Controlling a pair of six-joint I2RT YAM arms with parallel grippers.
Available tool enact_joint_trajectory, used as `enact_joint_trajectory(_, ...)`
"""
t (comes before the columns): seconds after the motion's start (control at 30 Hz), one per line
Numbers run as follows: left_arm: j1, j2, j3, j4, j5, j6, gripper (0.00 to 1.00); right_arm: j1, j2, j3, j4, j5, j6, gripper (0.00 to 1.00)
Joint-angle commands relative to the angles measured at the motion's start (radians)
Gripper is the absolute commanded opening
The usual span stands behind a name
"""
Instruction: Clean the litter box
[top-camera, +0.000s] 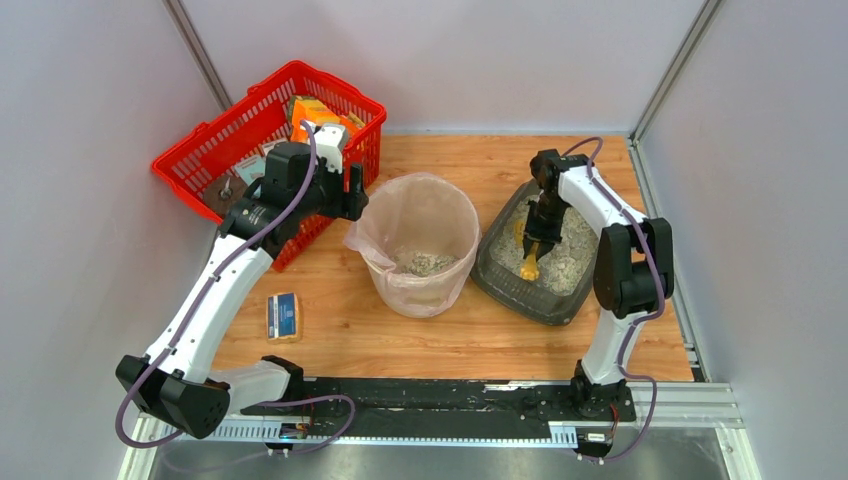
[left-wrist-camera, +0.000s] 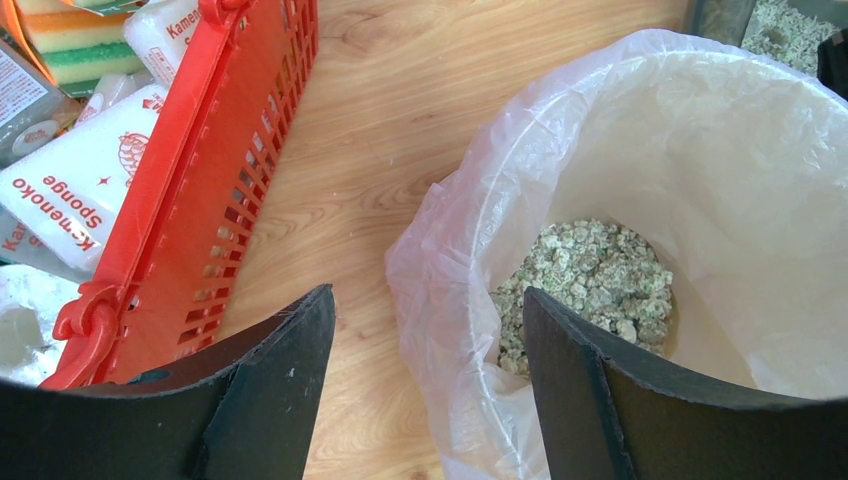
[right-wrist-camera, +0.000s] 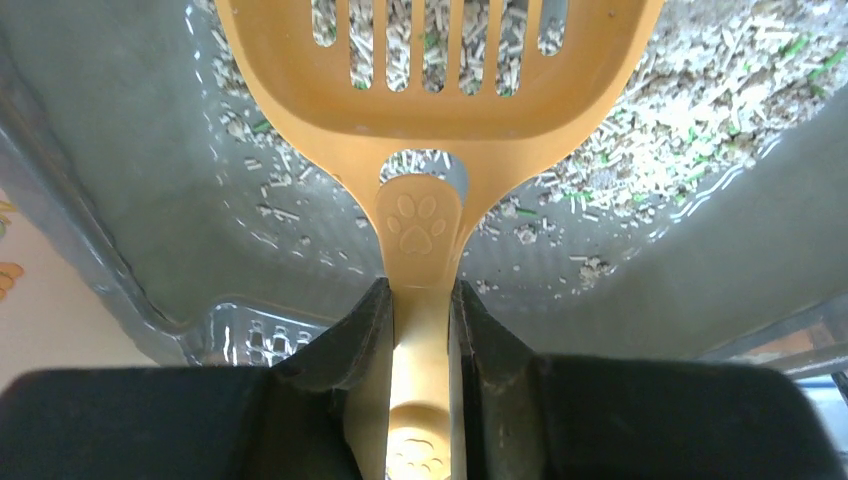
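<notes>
At frame right, the right gripper (right-wrist-camera: 420, 292) pinches a slotted yellow plastic scoop (right-wrist-camera: 450, 115) in the dark grey plastic litter box (right-wrist-camera: 150, 200). The left gripper (left-wrist-camera: 428, 300) stands spread.

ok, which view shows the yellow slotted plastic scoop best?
Right wrist: the yellow slotted plastic scoop fills the frame, slots and paw-print handle sharp, right jaws shut on the handle. Top external shows it small, inside the dark grey plastic litter box. Left wrist doesn't show it.

bare table (left-wrist-camera: 400, 90) between basket (left-wrist-camera: 200, 200) and bin (left-wrist-camera: 700, 150), litter box (top-camera: 505, 285) just beside bin
</notes>
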Motion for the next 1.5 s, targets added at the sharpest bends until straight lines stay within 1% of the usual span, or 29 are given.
enact_joint_trajectory(0.0,0.002,-0.013,0.016,0.019,0.024,-0.017,0.77,-0.018,-0.015,-0.024,0.173,0.048,0.038,0.00)
enact_joint_trajectory(0.07,0.002,-0.013,0.016,0.019,0.024,-0.017,0.76,-0.017,-0.022,-0.060,0.215,0.088,0.040,0.00)
enact_joint_trajectory(0.13,0.002,-0.014,0.016,0.019,0.026,-0.017,0.76,-0.017,-0.033,-0.093,0.244,0.170,0.054,0.00)
enact_joint_trajectory(0.23,0.002,-0.014,0.013,0.024,0.026,-0.022,0.76,-0.017,-0.044,-0.124,0.284,0.206,0.055,0.00)
enact_joint_trajectory(0.4,0.002,-0.008,0.012,0.022,0.027,-0.020,0.76,-0.018,-0.090,-0.205,0.393,0.206,0.052,0.00)
enact_joint_trajectory(0.5,0.002,-0.008,0.013,0.022,0.020,-0.017,0.76,-0.017,-0.122,-0.247,0.428,0.215,0.051,0.00)
enact_joint_trajectory(0.67,0.002,-0.005,0.013,0.022,0.017,-0.016,0.76,-0.017,-0.177,-0.268,0.428,0.229,0.041,0.00)
enact_joint_trajectory(0.87,0.003,0.000,0.012,0.024,0.033,-0.016,0.76,-0.015,-0.281,-0.349,0.470,0.215,0.003,0.00)
enact_joint_trajectory(1.1,0.002,-0.002,0.012,0.027,0.035,-0.016,0.76,-0.015,-0.394,-0.391,0.448,0.215,-0.015,0.00)
enact_joint_trajectory(1.3,-0.001,0.006,0.010,0.035,0.003,-0.016,0.75,-0.015,-0.349,-0.357,0.375,0.198,-0.028,0.00)
enact_joint_trajectory(1.37,-0.008,0.012,0.035,0.032,-0.031,-0.017,0.75,-0.015,-0.340,-0.357,0.370,0.177,-0.037,0.00)
enact_joint_trajectory(1.47,-0.017,0.010,0.068,0.042,-0.034,-0.042,0.75,-0.015,-0.345,-0.356,0.361,0.139,-0.043,0.00)
